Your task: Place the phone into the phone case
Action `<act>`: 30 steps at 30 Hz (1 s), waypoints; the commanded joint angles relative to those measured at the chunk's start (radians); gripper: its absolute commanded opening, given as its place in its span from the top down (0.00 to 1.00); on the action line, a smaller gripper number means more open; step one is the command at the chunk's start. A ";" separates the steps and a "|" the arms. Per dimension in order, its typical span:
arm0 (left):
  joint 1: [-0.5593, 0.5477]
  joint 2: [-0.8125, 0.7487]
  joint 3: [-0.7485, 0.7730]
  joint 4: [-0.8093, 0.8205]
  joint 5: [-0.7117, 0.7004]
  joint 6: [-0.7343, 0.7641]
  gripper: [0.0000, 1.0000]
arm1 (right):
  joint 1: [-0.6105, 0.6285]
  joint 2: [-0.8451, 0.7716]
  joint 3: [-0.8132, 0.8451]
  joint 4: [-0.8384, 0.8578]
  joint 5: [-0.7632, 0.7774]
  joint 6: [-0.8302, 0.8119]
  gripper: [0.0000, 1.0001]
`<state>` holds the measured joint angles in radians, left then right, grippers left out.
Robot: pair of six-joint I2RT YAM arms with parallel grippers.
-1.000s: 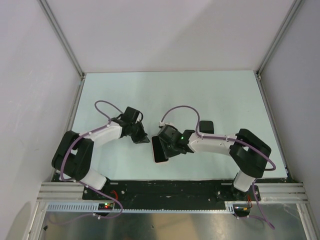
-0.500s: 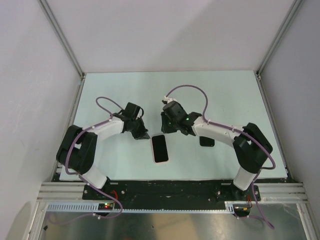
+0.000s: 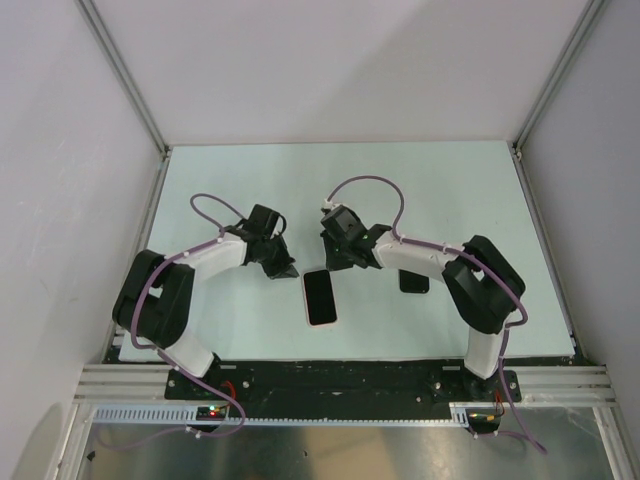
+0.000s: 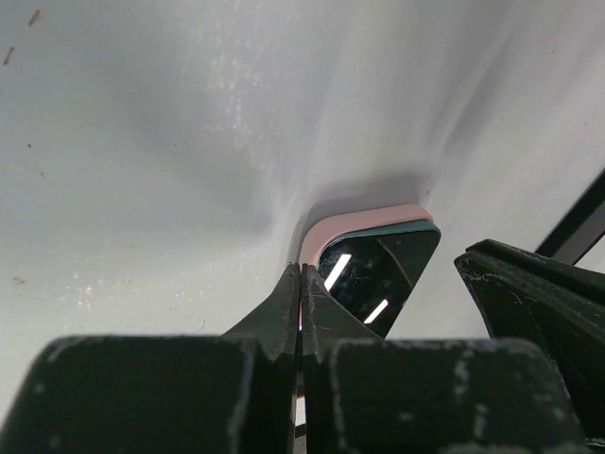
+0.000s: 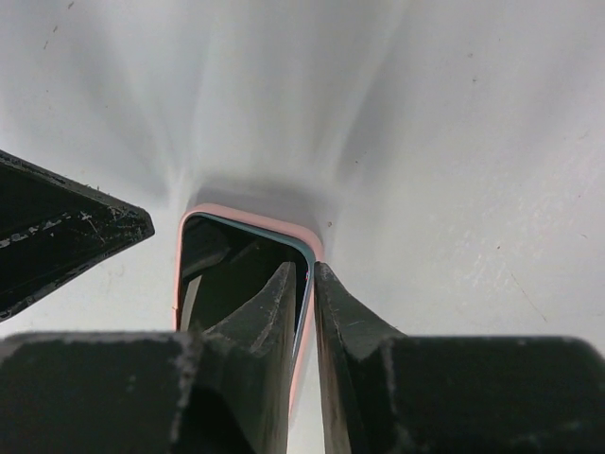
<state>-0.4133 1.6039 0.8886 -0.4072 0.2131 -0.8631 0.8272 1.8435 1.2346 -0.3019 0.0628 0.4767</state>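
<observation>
The phone (image 3: 320,296), dark screen up, lies in the pink case (image 3: 309,310) on the white table. My left gripper (image 3: 287,271) is shut, its tips at the case's far left corner. My right gripper (image 3: 336,264) is shut at the far right corner. In the left wrist view the closed fingertips (image 4: 301,270) meet the pink case rim (image 4: 352,221) beside the phone screen (image 4: 380,276). In the right wrist view the gripper (image 5: 304,270) has its jaws almost together over the phone's right edge, above the pink case (image 5: 248,214) and the screen (image 5: 227,270).
A small black object (image 3: 414,284) lies on the table just under the right forearm. Grey walls and metal posts enclose the table (image 3: 450,190). The other gripper's finger shows in each wrist view: at right (image 4: 539,293) and at left (image 5: 66,235).
My right gripper has drawn back from over the phone to its far right corner. My left gripper has shifted slightly toward the far left corner. The phone has stayed in place.
</observation>
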 commanded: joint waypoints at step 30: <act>0.006 0.018 0.041 -0.001 0.008 0.021 1.00 | 0.067 0.082 -0.005 -0.015 0.033 0.028 0.94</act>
<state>-0.4122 1.6165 0.8925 -0.4072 0.2142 -0.8631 0.8581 1.8877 1.2419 -0.3069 0.1047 0.4793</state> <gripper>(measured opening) 0.004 0.068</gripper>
